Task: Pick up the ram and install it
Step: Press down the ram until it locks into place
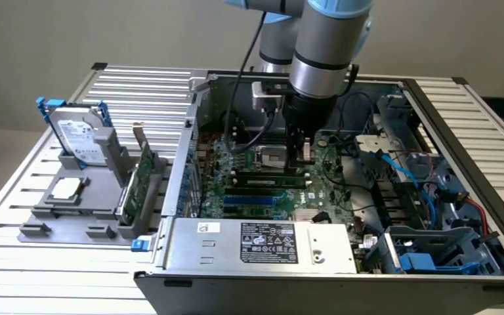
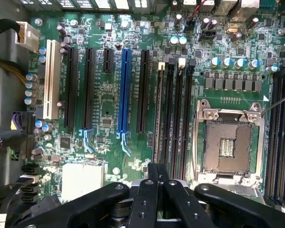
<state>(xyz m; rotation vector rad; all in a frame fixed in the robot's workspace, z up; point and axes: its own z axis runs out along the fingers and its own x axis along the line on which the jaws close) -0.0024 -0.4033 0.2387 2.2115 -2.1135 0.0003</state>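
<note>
I'm looking down into the open grey metal computer case (image 1: pixel 462 118), and my arm's black gripper (image 1: pixel 304 154) hangs low over the green motherboard (image 1: pixel 322 190), near dead centre of the exterior view. On the wrist view the gripper (image 2: pixel 157 173) has its two black fingers (image 2: pixel 149 199) pressed together with nothing pinched between them.

The ram, a thin green stick seen edge-on (image 2: pixel 159 114), stands in the bank of four long black memory slots (image 2: pixel 179 118), in the slot farthest from the square silver processor socket (image 2: pixel 226 142). My fingertips sit at one end of that slot, right by the stick; I can't tell whether they touch it.

The long blue expansion slot (image 2: pixel 125 90) and the white one (image 2: pixel 51 78) run parallel to the bank, on the side away from the socket.

In the exterior view, out at nine o'clock from the case, the grey plastic parts holder (image 1: pixel 103 216) carries a silver hard drive (image 1: pixel 81 141) standing upright and a broad green expansion card (image 1: pixel 138 187) on edge. At six o'clock sits the grey power supply box (image 1: pixel 261 243) with its white label.
</note>
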